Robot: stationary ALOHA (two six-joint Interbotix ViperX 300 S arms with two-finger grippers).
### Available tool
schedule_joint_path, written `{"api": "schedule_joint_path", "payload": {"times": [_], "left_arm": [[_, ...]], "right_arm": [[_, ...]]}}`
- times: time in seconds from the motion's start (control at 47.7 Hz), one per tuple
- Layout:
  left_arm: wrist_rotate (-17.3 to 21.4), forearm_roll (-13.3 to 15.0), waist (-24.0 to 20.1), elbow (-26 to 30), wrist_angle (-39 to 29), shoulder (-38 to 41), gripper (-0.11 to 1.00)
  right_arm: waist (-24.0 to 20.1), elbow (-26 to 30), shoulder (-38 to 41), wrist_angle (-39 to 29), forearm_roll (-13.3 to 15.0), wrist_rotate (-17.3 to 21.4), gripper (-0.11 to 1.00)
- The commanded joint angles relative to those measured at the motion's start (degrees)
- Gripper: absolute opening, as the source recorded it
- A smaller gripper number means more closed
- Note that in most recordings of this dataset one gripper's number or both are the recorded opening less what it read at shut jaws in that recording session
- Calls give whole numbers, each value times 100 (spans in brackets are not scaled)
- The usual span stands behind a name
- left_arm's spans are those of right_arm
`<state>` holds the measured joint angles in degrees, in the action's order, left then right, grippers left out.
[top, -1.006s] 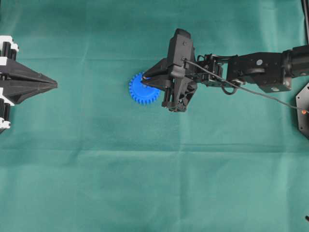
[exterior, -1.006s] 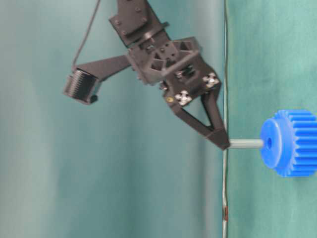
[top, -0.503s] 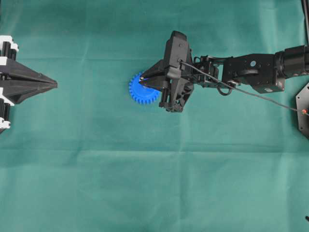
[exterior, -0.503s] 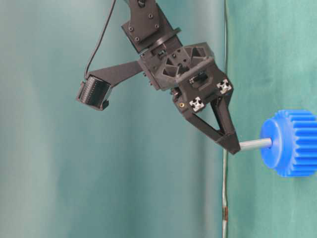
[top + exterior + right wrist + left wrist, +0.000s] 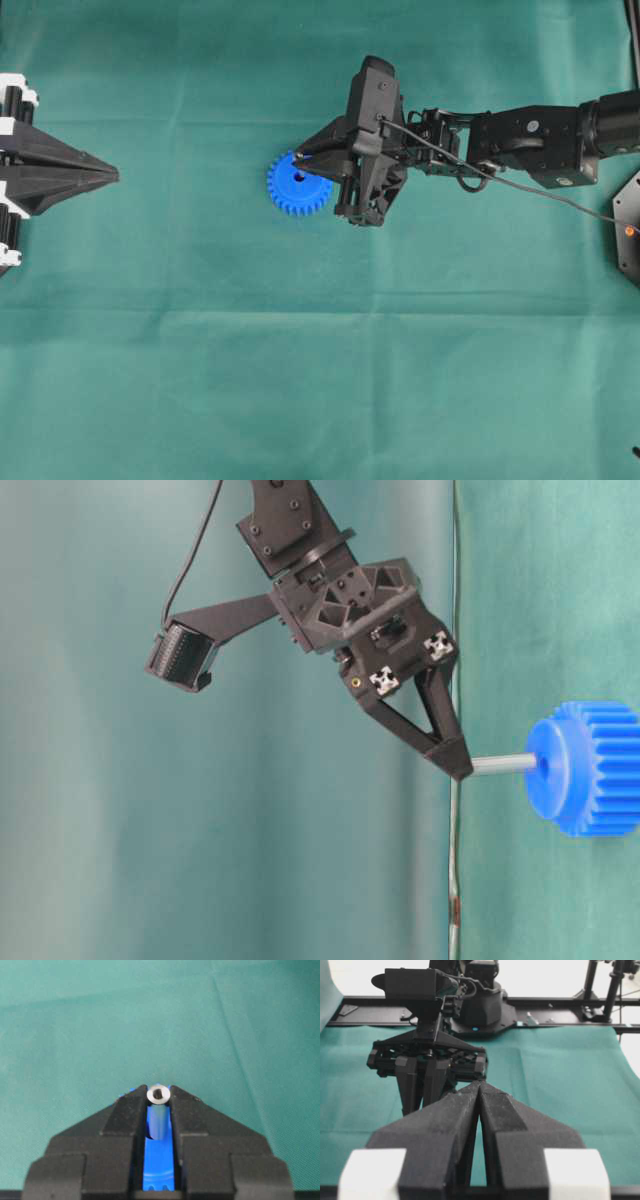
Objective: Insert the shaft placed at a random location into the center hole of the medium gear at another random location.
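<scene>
The blue medium gear (image 5: 298, 186) lies flat on the green cloth. My right gripper (image 5: 297, 158) is shut on the silvery shaft (image 5: 503, 764) and holds it upright over the gear's hub. In the table-level view the right gripper (image 5: 462, 770) grips the shaft's top, and the shaft's free end meets the hub face of the gear (image 5: 590, 770) a little off its middle. It has not entered the center hole (image 5: 299, 177). The right wrist view shows the shaft's end (image 5: 158, 1093) between the fingertips, with the gear (image 5: 159, 1170) below. My left gripper (image 5: 113, 175) is shut and empty, far left; its closed tips show in the left wrist view (image 5: 480, 1083).
Green cloth (image 5: 320, 380) covers the whole table. The right arm (image 5: 530, 145) reaches in from the right edge with a cable along it. A black fixture (image 5: 630, 225) sits at the far right edge.
The right gripper dipped toward the gear half a second ago, then drew back slightly. The shaft is now slightly off the hub's middle. The left gripper has not moved.
</scene>
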<state>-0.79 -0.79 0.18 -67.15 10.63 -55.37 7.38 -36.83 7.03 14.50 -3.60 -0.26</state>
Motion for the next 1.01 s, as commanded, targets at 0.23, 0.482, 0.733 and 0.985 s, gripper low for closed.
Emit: {"api": "schedule_joint_path", "payload": {"times": [0.23, 0.482, 0.733, 0.985], "left_arm": [[-9, -9, 9, 132, 26, 26, 0], [0, -18, 9, 132, 26, 35, 0], [0, -18, 9, 132, 26, 26, 0], [0, -9, 9, 141, 26, 26, 0]], "right_arm": [[-70, 70, -53, 334, -9, -26, 13], [-79, 62, 62, 316, -35, -18, 13], [-70, 53, 88, 325, -35, -18, 13], [-79, 62, 229, 343, -35, -18, 13]]}}
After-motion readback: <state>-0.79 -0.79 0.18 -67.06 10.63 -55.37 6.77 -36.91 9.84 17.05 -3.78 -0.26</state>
